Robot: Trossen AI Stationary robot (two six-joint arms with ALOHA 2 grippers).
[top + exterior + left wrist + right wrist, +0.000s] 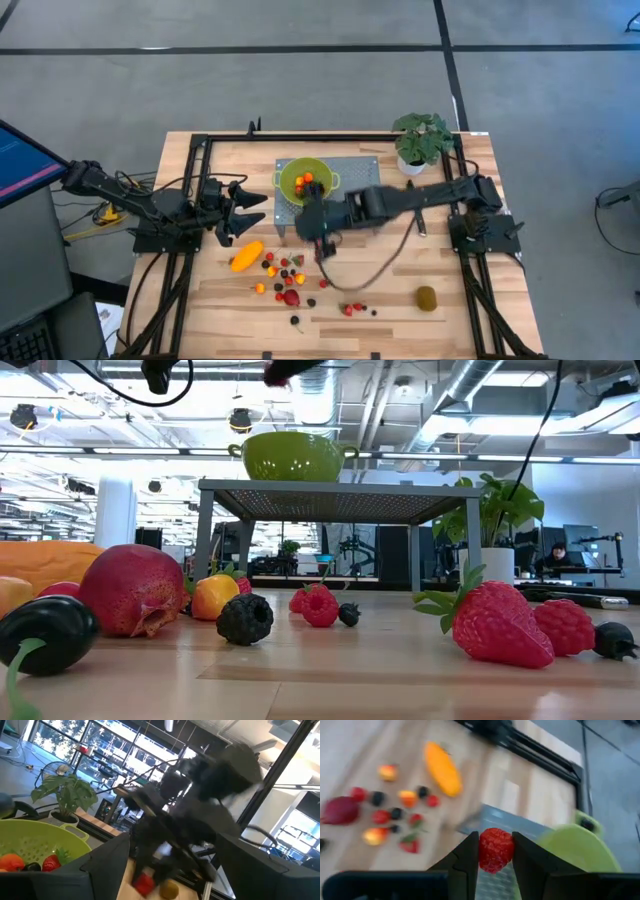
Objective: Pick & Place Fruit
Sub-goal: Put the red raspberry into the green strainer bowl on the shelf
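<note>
Gripping a red raspberry [495, 850] between its two dark fingers, the right gripper [495, 857] is held in the air just past the rim of the green colander [305, 180], at about 5 o'clock from it in the high view. The jaws are narrowed onto the berry, which fills the gap between them.

The colander is seated on a grey mesh stand [352, 170] at the table's 12 o'clock side; a few red and orange pieces [303, 181] are seen inside it. A potted plant [420, 140] is placed at 3 o'clock from the stand.

The left gripper [262, 207] is parked at 9 o'clock from the stand, jaws spread wide, nothing between them.

On the wooden table [470, 310], the long orange-yellow fruit [246, 256] is laid at 7 o'clock from the stand. Small berries [286, 270] are scattered just beside it, toward 6 o'clock, with the red round fruit [291, 297] among them. The kiwi-like oval [427, 298] is set well apart, at 4 o'clock. A strawberry and a raspberry are lying between it and the berry cluster.
</note>
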